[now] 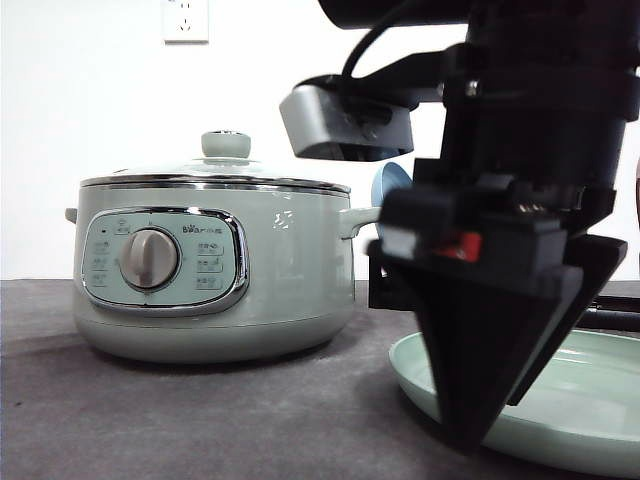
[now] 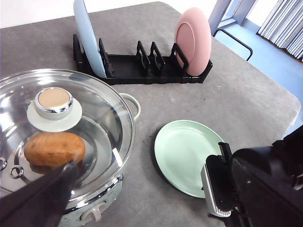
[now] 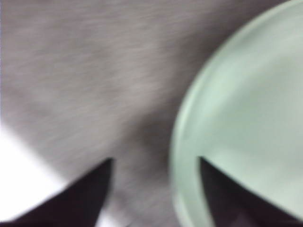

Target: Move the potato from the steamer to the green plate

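The pale green steamer stands on the left of the table with its knobbed glass lid on. Through the glass the orange-brown potato lies inside the pot. The green plate rests flat on the table to the right of the steamer, with nothing on it. My right gripper points down just above the plate's near-left rim; in the blurred right wrist view it is open, straddling the plate's rim. A dark finger of my left gripper hangs above the lid, near the potato.
A black dish rack at the back holds an upright blue plate and a pink plate. The grey table's rounded far-right edge drops to the floor. My right arm looms over the plate's near side.
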